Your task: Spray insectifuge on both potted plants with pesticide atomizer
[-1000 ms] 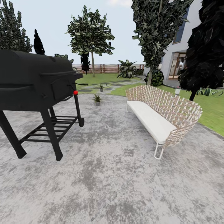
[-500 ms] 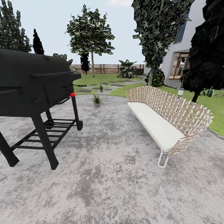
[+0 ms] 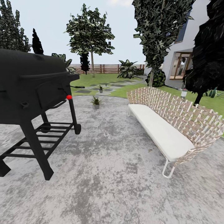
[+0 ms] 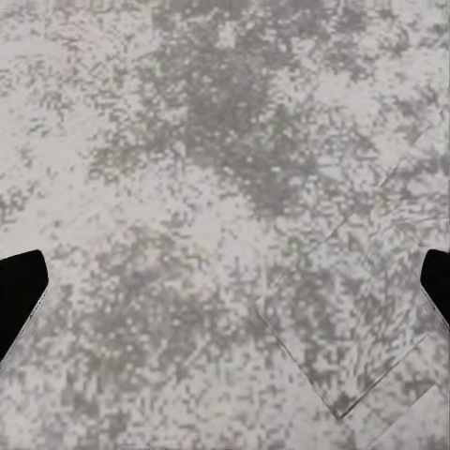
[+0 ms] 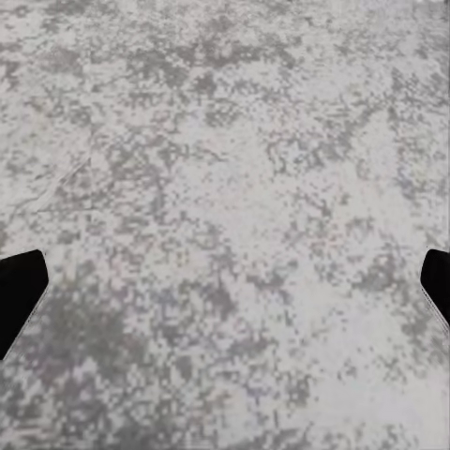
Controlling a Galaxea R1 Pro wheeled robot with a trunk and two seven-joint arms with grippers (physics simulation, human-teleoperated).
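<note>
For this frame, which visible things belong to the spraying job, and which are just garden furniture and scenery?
Job:
near potted plant, at the patio's far edge
far potted plant, among the stepping stones
both grippers, open, empty: left gripper, right gripper

Just there:
black barbecue grill
woven bench
big palm
slatted fence
house

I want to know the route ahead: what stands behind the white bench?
Behind the bench lie green lawn, a dark tree and a white house. The woven backrest hides the ground just behind it.

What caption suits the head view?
Paved patio with black grill, woven bench, two potted plants beyond.
</note>
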